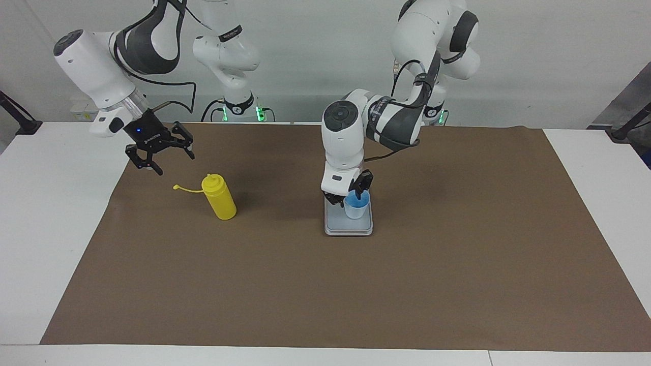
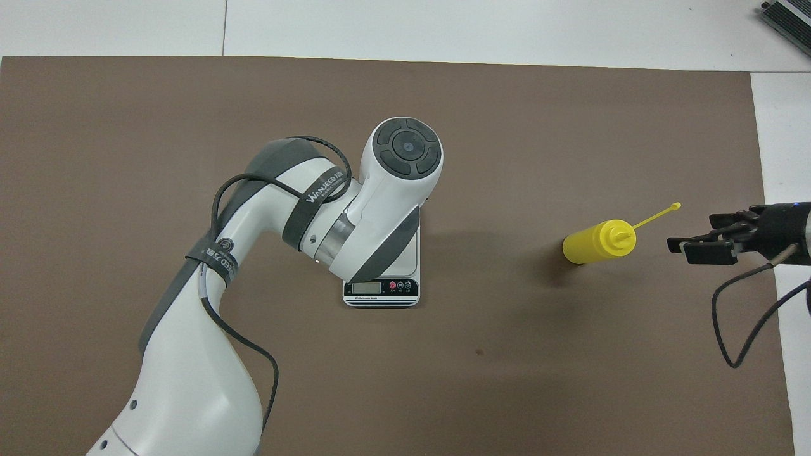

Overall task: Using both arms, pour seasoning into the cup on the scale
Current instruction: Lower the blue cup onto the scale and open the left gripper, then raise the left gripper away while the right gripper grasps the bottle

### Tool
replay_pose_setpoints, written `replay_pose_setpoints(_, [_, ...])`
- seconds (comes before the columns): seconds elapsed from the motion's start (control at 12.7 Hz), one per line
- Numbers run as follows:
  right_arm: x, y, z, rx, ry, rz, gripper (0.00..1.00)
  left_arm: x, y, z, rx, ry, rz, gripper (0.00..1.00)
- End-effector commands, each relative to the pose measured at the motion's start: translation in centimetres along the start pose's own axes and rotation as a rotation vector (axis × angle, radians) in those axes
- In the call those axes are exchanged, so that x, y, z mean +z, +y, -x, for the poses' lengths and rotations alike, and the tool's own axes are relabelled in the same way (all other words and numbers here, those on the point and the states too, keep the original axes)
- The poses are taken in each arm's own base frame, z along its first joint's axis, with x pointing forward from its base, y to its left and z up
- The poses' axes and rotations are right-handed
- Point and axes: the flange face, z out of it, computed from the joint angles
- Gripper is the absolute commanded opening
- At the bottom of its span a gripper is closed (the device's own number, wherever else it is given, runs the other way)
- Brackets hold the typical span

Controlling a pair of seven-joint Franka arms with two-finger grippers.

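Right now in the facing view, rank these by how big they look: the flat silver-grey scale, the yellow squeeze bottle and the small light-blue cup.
1. Flat silver-grey scale, though partly covered.
2. Yellow squeeze bottle.
3. Small light-blue cup.

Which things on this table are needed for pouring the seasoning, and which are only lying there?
Needed:
- yellow seasoning bottle, standing on the mat
- blue cup, on the scale
- left gripper, at the cup
- right gripper, open, waiting beside the bottle

Only lying there:
- brown mat
- dark device at the table's corner
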Motion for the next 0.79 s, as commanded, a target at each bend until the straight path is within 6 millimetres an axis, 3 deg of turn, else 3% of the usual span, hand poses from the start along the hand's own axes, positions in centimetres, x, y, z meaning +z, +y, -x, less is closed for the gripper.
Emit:
replay_pose_setpoints(0.0, [-0.2,-0.2,0.6,-0.014,0.029,-0.001,1.00,-0.9,-1.4,-2.1,0.020,-0.021,-0.032,0.55])
replay_pose_setpoints(0.39, [0.8,0.1,1.2,-0.057,0.032,-0.002,1.00,-5.1,-7.8,-8.4,0.078,-0.098,0.018,0.55])
replay_pose_setpoints(0.71, [4.3,2.3,3.3,-0.239,0.153,-0.054,1.00,-6.8,-13.8,-13.1,0.171,-0.124,0.037,0.55])
